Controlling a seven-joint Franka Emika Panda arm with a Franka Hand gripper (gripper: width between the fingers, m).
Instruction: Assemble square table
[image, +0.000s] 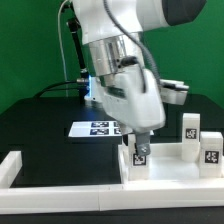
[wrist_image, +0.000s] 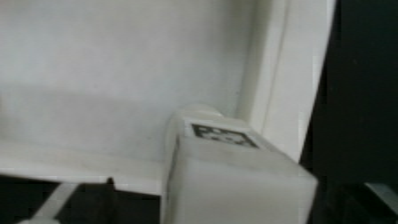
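The white square panel (image: 176, 172) with a raised rim lies at the exterior view's lower right. A white leg block with a tag (image: 140, 157) stands upright at the panel's near-left corner. My gripper (image: 140, 146) is right over it, straddling its upper part. In the wrist view the leg block (wrist_image: 231, 170) rises between my fingertips (wrist_image: 54, 205), with a dark gap on each side. The gripper (wrist_image: 222, 210) looks open around it. Behind the block are the panel's flat surface (wrist_image: 107, 90) and its rim (wrist_image: 276, 70). Two more leg blocks (image: 190, 127) (image: 211, 150) stand at the right.
The marker board (image: 95, 128) lies on the black table behind the panel. White border bars run along the front (image: 70, 194) and the left (image: 10, 168). The arm's body hides the middle of the scene.
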